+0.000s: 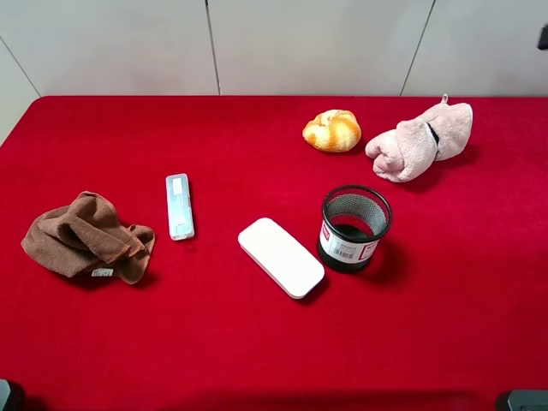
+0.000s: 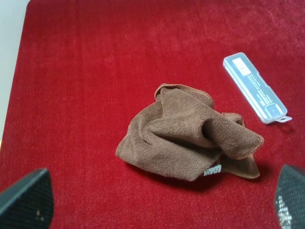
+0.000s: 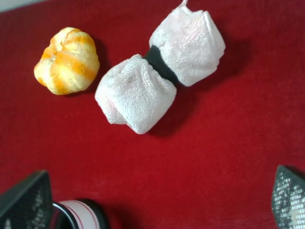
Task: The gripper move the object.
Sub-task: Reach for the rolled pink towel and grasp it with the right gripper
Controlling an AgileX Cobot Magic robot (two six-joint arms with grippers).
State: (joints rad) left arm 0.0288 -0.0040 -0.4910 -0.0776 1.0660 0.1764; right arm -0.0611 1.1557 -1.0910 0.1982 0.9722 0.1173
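Note:
A crumpled brown cloth (image 1: 86,238) lies at the left of the red table; in the left wrist view (image 2: 190,138) it lies just ahead of my open, empty left gripper (image 2: 157,202). A pale pink rolled towel (image 1: 421,141) with a black band lies at the back right. In the right wrist view (image 3: 159,71) it lies ahead of my open, empty right gripper (image 3: 156,200). In the high view dark corners of the arms show at the bottom edge.
A clear plastic case (image 1: 179,205) lies right of the brown cloth, also in the left wrist view (image 2: 255,88). A white flat case (image 1: 280,257) and a black mesh cup (image 1: 354,228) sit mid-table. A yellow-orange bun (image 1: 332,130) lies left of the towel.

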